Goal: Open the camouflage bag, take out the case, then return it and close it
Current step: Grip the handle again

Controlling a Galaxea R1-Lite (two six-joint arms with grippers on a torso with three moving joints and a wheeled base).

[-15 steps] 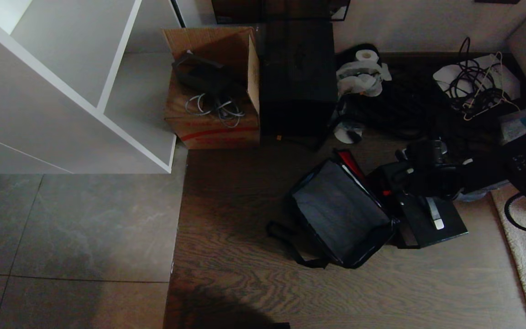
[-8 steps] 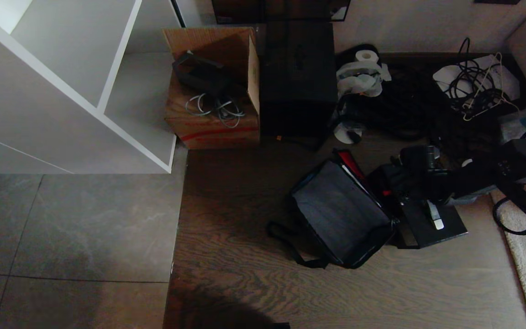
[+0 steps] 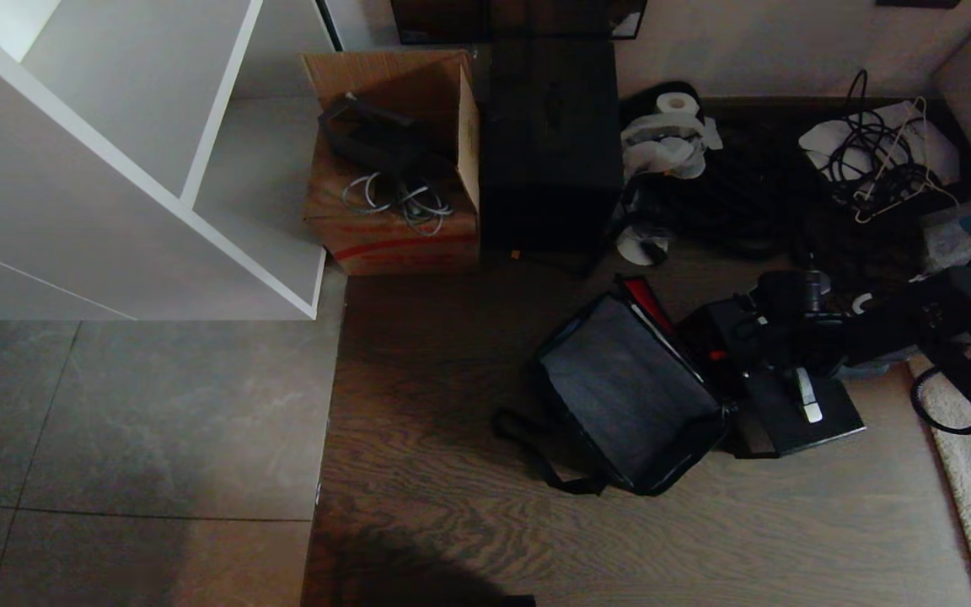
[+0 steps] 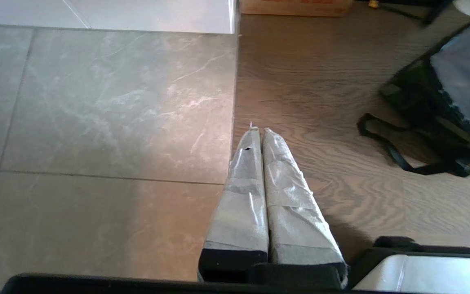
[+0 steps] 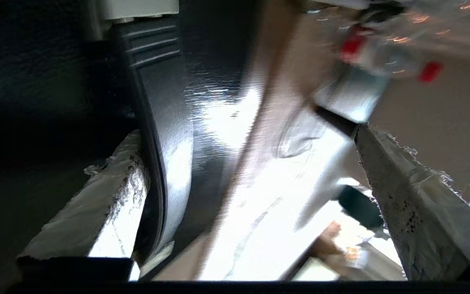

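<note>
the camouflage bag (image 3: 630, 394) lies open on the wood floor (image 3: 452, 523); at its three o'clock the black case (image 3: 797, 413); right gripper (image 3: 802, 396) spread wide over the case; left gripper (image 4: 257, 134) clenched, parked.

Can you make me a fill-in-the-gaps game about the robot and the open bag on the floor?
1. The camouflage bag lies open on the ____ floor.
2. The flat black case lies on the floor, ____ the bag.
3. The right gripper hangs over the case with its fingers ____.
4. The cardboard box by the white shelf has grey ____ inside.

Missing words: wooden; outside; open; cables
</note>
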